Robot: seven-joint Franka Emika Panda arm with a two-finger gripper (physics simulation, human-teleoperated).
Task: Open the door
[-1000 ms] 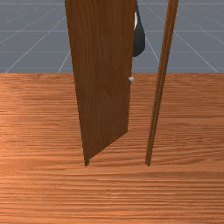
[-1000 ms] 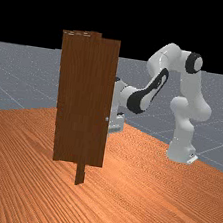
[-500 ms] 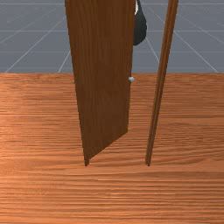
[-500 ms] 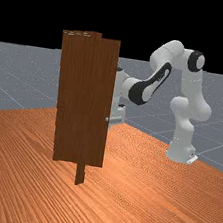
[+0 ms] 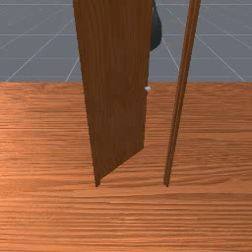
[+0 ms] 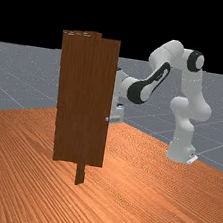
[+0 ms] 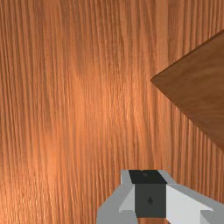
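A dark brown door stands at an angle in the front view, with a gap between its right edge and the wooden post. A small pale knob sits at that edge. In the far view my gripper is at the right edge of the door, partly hidden behind it, close to the knob; contact cannot be told. The wrist view has the gripper above the table, beside a brown wooden corner.
The orange-brown table extends around the door and to the arm's base. In the far view, the foot of a post stands below the door panel. A dark part of my arm hangs behind the door's upper right edge.
Compared with a second ago, my hand is higher in the far view; most of that rise came in the first half second. The door, its knob and the post have kept their places.
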